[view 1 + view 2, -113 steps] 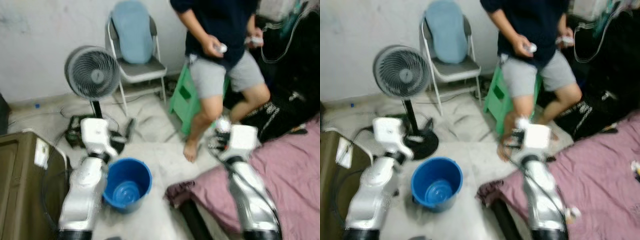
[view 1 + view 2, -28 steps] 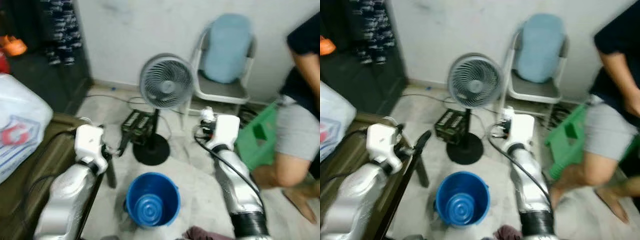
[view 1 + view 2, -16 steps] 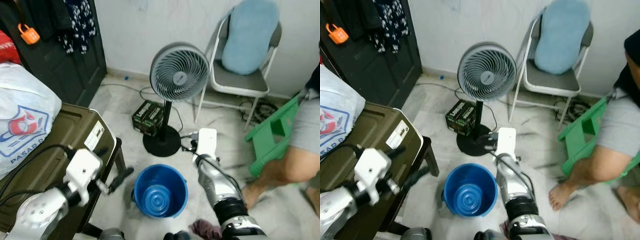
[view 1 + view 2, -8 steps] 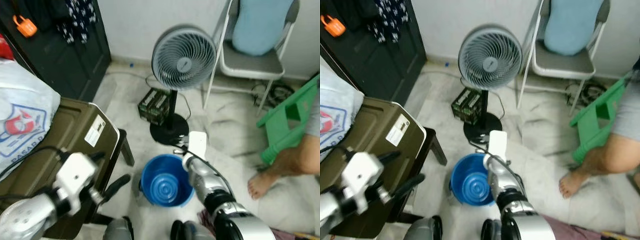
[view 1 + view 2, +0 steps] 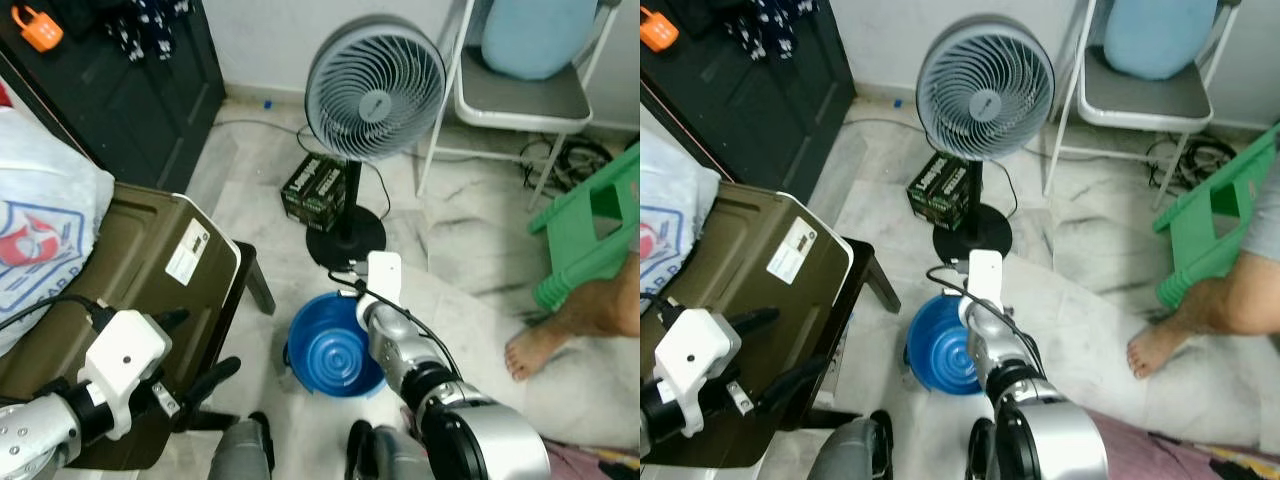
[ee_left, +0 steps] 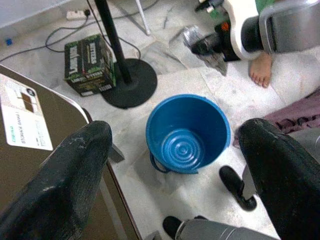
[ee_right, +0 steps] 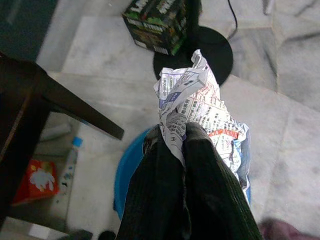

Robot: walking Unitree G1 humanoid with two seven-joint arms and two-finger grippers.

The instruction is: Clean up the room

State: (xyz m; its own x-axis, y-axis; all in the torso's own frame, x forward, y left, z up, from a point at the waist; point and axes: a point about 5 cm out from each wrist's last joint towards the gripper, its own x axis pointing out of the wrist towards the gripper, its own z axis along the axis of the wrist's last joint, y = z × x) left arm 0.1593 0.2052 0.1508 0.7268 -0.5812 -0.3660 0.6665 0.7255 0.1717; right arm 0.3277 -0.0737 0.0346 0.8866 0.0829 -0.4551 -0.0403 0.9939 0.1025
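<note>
1. One crumpled paper (image 7: pixel 200 117) — printed sheet, wadded loosely — is pinched between the closed fingers (image 7: pixel 160 185) of the right tool (image 7: pixel 175 132), held over the blue bucket (image 5: pixel 335 350) on the floor, just in front of the fan (image 5: pixel 375 75) base.
2. Paper this thin should be very light and soft; it likely crushes rather than slips, so a pinch across the thickest wad seems the safest hold.
3. Loose edges could tear or catch on a finger at release — a judgement only.
4. Left tool (image 6: pixel 175 165) hangs spread open beside the olive case (image 5: pixel 130 270), holding nothing.
</note>
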